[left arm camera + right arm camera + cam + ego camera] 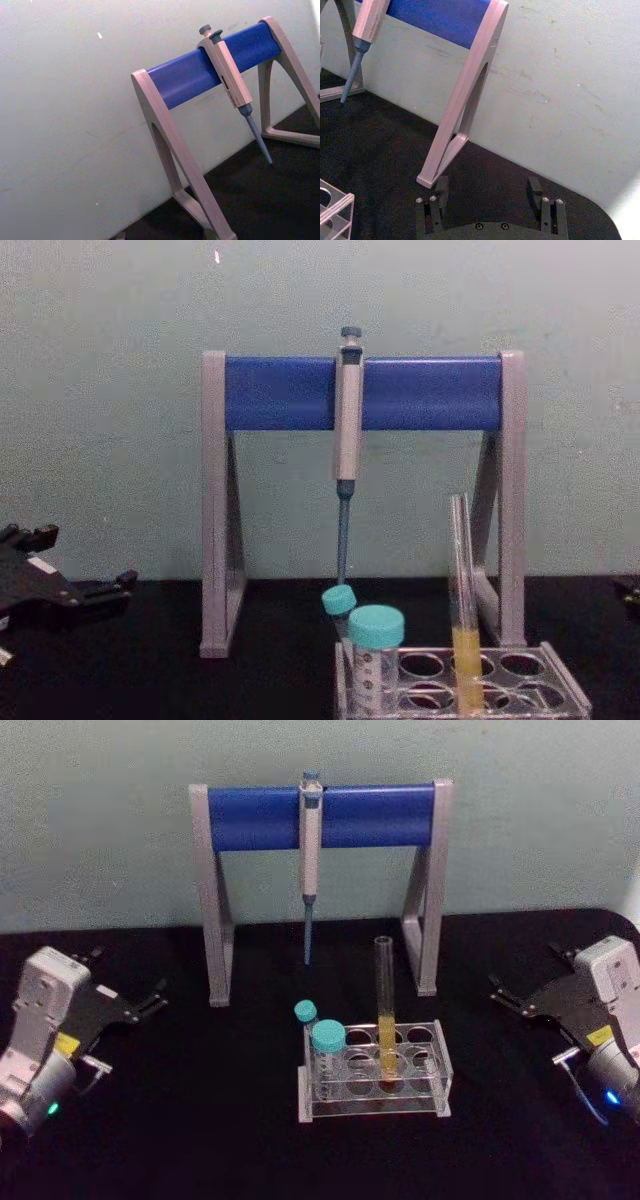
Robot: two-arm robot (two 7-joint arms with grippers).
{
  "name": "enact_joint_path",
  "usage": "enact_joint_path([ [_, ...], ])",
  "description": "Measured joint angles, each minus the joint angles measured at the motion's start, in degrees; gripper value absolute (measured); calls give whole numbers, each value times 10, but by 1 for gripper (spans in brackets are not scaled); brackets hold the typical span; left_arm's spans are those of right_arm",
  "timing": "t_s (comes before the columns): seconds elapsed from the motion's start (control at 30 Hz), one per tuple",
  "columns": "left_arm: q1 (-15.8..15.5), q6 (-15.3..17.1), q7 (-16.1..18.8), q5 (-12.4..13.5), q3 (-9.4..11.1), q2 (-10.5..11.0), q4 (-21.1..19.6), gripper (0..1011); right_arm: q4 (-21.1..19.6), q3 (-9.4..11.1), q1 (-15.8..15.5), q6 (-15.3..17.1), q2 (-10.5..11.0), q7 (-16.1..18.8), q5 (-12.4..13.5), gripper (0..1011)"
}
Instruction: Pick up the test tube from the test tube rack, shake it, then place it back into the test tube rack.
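The test tube rack sits on the black tabletop, near and a little right of centre. The test tube stands upright in one of its holes near the rack's middle, its open top well above the plate and yellow liquid filling its lower part. Two shorter tubes with teal caps stand at the rack's left end, one behind the other.

The left gripper rests low at the far left of the tabletop, well apart from the rack, jaws apart and holding nothing. The right gripper mirrors it at the far right, also well clear of the rack; the right wrist view shows its jaws spread wide with nothing between them.

Farther back stands a grey stand with a blue crossbar, its legs on the tabletop. A pipette hangs from the bar's middle, tip pointing down. Behind it is a pale green wall.
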Motion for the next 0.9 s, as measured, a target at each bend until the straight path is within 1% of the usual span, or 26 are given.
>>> enact_joint_path([
  [0.9, 0, 0, 0, 0, 0, 0, 0, 1001, 0, 0, 0, 0, 0, 0, 0, 1000],
])
